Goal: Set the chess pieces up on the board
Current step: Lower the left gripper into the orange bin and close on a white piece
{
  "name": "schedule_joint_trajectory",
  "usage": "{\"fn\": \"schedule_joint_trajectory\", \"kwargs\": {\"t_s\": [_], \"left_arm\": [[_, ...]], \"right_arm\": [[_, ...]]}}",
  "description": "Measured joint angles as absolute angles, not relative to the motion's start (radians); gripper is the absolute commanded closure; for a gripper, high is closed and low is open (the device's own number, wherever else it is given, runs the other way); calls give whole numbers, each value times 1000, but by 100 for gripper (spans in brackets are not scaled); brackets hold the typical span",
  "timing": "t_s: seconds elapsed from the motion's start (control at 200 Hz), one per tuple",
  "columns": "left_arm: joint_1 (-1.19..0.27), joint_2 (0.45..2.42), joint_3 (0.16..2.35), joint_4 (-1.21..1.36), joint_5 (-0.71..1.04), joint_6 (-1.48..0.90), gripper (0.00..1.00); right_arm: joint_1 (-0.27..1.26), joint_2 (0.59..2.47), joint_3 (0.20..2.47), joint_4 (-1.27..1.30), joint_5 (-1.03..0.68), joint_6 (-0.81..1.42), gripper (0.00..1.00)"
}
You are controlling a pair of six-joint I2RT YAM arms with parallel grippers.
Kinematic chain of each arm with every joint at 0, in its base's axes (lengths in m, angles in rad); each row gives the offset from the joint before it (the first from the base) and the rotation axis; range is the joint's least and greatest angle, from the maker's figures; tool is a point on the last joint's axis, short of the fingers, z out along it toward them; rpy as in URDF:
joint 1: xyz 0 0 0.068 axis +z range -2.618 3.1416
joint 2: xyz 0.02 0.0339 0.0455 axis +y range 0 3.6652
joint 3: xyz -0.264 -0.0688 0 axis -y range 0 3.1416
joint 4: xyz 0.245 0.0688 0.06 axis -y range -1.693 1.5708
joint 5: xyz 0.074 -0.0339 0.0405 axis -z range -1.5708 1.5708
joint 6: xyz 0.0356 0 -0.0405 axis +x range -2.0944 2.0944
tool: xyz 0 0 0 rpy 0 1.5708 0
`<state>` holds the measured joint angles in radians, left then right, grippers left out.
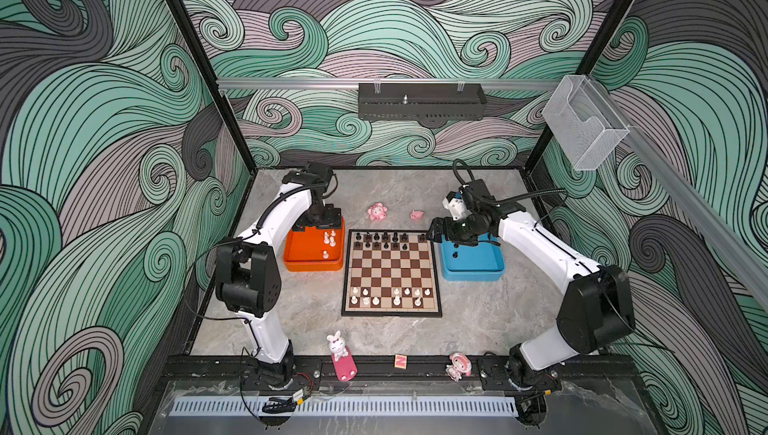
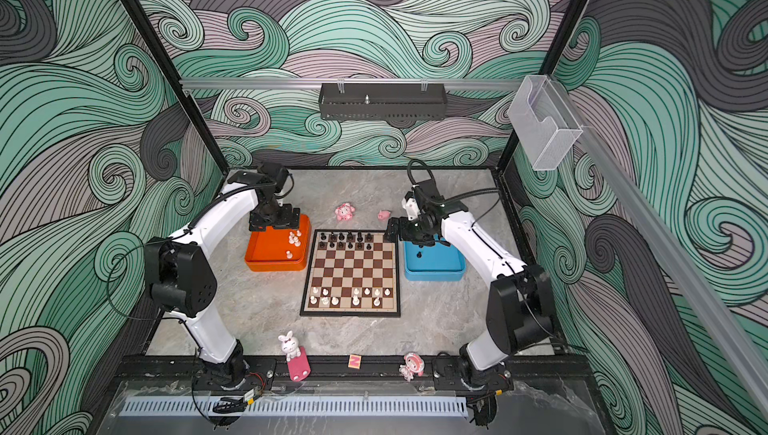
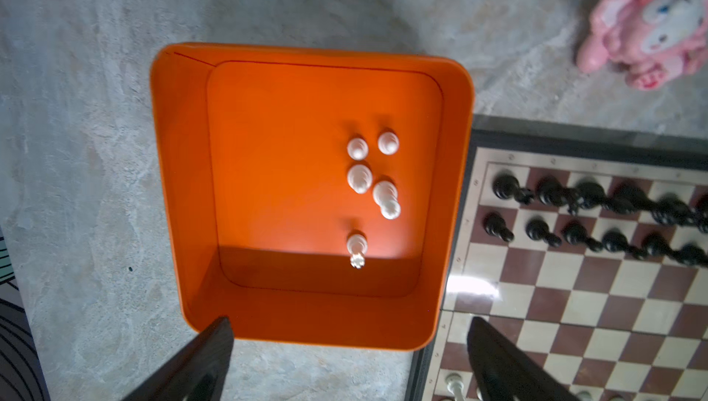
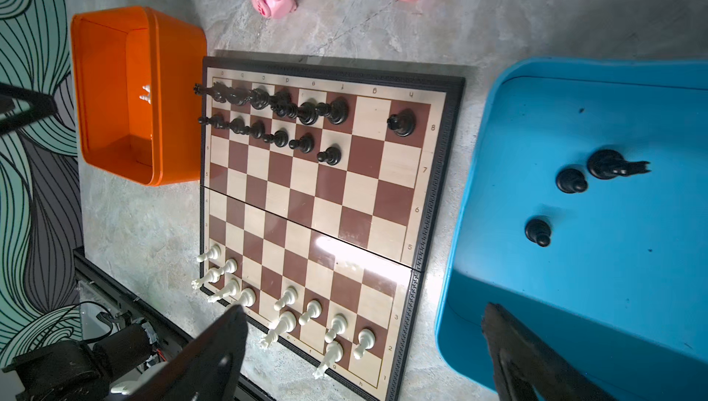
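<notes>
The board [image 1: 390, 273] lies in the middle of the table between two trays. Black chess pieces [image 1: 386, 239] fill most of its two far rows, and white ones [image 1: 386, 295] stand in its two near rows. Several white pieces [image 3: 360, 176] stand in the orange tray [image 3: 184, 188], and three black pieces [image 4: 571, 180] are in the blue tray [image 4: 479, 226]. My left gripper [image 1: 318, 225] hangs open and empty above the orange tray's far end. My right gripper [image 1: 434, 234] is open and empty over the gap between the board's far right corner and the blue tray.
Two pink toys [image 1: 377, 211] [image 1: 416, 215] lie on the table behind the board. A pink rabbit figurine [image 1: 338, 345], a small letter block [image 1: 400, 361] and another pink figure [image 1: 458, 366] sit along the front rail.
</notes>
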<state>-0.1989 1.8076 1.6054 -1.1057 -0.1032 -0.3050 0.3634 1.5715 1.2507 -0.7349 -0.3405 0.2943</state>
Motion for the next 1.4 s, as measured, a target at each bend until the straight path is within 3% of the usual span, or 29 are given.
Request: {"fn": "schedule_joint_trajectory", "kwargs": {"t_s": [0.4, 0.761, 1.401], "left_arm": [[-145, 2070, 1746, -1099, -79, -308, 26], [-132, 2146, 1808, -1099, -74, -312, 48], [-131, 2212, 1812, -1091, -45, -323, 56]], "right_arm": [[368, 1600, 1251, -735, -312, 296, 3], [358, 1650, 1263, -734, -312, 282, 3], [326, 1670, 1263, -733, -314, 264, 3]]}}
